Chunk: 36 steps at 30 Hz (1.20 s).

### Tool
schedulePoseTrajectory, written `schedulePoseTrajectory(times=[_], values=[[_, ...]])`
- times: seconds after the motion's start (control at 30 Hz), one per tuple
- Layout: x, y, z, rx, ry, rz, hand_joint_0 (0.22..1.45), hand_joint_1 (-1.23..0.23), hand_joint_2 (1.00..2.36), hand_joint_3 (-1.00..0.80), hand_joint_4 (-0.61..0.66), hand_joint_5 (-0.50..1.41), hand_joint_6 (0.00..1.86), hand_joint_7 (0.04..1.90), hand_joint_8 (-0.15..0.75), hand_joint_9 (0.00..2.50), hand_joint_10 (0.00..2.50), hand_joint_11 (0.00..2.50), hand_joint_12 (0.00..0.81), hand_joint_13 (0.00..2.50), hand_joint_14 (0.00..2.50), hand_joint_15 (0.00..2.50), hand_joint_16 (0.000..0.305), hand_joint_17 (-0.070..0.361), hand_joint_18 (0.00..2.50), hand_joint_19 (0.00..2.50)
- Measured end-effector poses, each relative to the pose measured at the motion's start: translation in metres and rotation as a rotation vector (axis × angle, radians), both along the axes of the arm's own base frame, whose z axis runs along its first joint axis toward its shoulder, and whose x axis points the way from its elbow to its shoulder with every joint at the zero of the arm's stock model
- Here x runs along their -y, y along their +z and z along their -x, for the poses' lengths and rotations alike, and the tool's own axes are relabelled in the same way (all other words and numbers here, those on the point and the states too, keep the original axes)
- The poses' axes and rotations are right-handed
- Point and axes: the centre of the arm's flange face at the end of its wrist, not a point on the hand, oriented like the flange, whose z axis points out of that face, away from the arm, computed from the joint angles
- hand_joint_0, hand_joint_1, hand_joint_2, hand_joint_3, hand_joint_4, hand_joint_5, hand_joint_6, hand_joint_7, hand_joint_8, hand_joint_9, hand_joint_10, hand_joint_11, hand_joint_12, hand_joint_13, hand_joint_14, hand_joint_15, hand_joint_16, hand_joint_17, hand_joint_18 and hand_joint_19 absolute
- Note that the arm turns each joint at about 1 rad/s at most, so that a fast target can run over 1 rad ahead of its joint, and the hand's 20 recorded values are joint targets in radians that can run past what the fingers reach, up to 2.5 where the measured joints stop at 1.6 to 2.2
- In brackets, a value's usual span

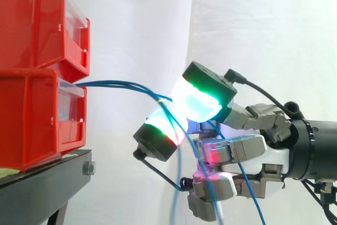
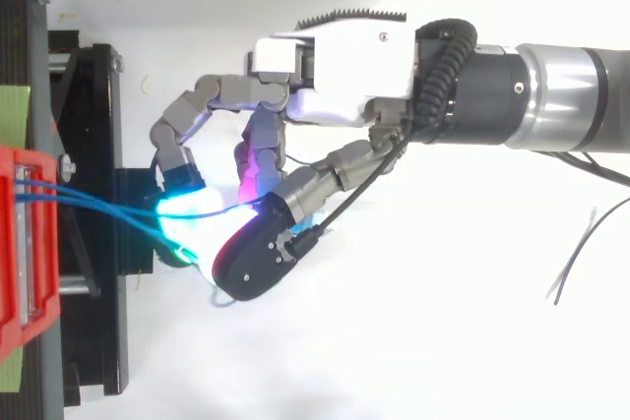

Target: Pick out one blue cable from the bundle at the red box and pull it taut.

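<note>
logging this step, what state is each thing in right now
red bins: stacked two high, upright on the stand
blue cables: run from the lower bin to the hand, slightly bowed, ends hanging loose below it
hand: fingers curled, pads pinching the cables

No text, number, brand or sign can be read anywhere. The red bins (image 1: pixel 31 114) at the left and the black stand (image 1: pixel 47 183) under them carry no legible print.
</note>
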Motion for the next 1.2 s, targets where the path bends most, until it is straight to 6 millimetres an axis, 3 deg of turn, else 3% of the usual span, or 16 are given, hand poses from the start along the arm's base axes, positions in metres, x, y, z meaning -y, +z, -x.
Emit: schedulePoseTrajectory(times=[0.33,0.5,0.67,0.8,0.93,1.2], values=[[-0.0001,-0.0002,0.0,0.0,0.0,0.0,0.59,-0.63,1.02,-0.31,0.03,-0.09,0.88,1.07,0.289,1.61,0.03,1.23,0.38,1.35,0.03,0.82,0.045,0.102,1.0,0.88],[-0.0001,0.0,-0.0001,0.0,0.0,-0.001,0.54,-0.69,1.0,-0.5,0.07,-0.11,0.86,1.01,0.293,1.58,0.03,1.21,0.387,1.33,0.03,0.81,0.048,0.107,0.99,0.85],[-0.0001,0.0003,-0.0001,0.002,0.0,-0.001,0.48,-0.59,1.0,-0.5,0.1,-0.1,0.83,0.94,0.31,1.58,0.03,1.18,0.405,1.34,0.03,0.8,0.052,0.117,1.02,0.84],[-0.0001,0.0,-0.0002,0.001,0.0,-0.001,0.5,-0.45,1.0,-0.5,0.1,-0.1,0.8,0.95,0.3,1.58,0.03,1.17,0.401,1.34,0.03,0.8,0.051,0.115,1.01,0.84],[-0.0001,0.0,-0.0002,0.001,0.001,0.0,0.56,-0.42,1.0,-0.5,0.08,-0.1,0.8,0.97,0.284,1.57,0.03,1.19,0.385,1.32,0.03,0.81,0.048,0.107,0.97,0.87],[-0.0002,-0.0001,-0.0002,0.001,0.001,-0.001,0.59,-0.53,1.01,-0.33,0.07,-0.11,0.81,1.02,0.278,1.55,0.03,1.2,0.383,1.32,0.03,0.83,0.047,0.107,0.96,0.89]])
